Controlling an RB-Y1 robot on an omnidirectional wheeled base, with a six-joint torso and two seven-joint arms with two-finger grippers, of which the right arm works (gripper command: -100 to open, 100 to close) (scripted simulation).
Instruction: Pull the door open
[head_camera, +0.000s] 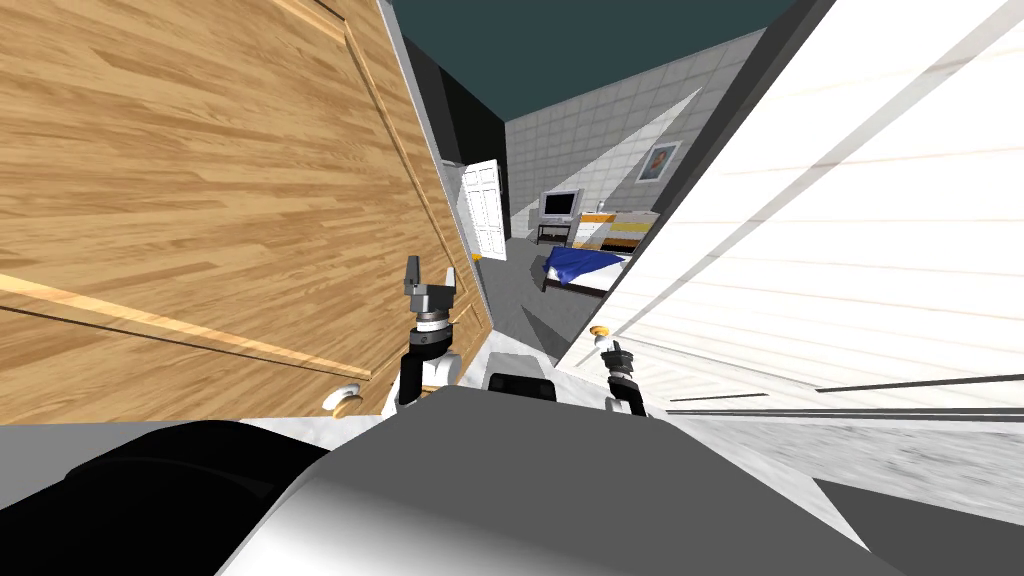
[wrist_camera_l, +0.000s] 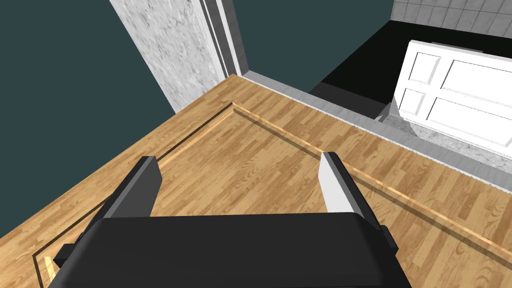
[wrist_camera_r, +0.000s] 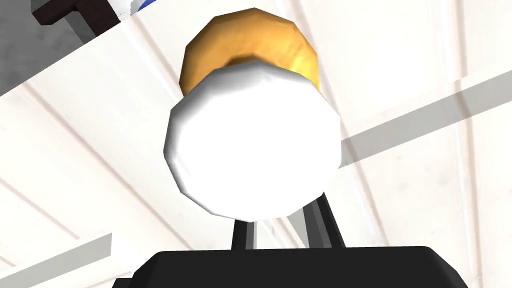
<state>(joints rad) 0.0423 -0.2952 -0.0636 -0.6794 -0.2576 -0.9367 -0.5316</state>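
Note:
A white panelled door (head_camera: 800, 250) stands ajar on my right, its edge towards me. It carries a round white knob (head_camera: 600, 331) on a brass-coloured base (wrist_camera_r: 250, 45). My right gripper (head_camera: 612, 350) is right at that knob. In the right wrist view the knob (wrist_camera_r: 252, 150) looms just above the gripper (wrist_camera_r: 280, 225). The two fingers stand close together, pressing the knob, and their tips are hidden behind it. My left gripper (head_camera: 430, 275) is held up in front of a wooden door (head_camera: 200, 200), open (wrist_camera_l: 237, 165) and holding nothing.
The wooden door on my left has its own pale knob (head_camera: 343, 398). Through the gap between the doors I see a bed with a blue cover (head_camera: 580, 265), a screen on a stand (head_camera: 560, 205) and another white door (head_camera: 487, 210).

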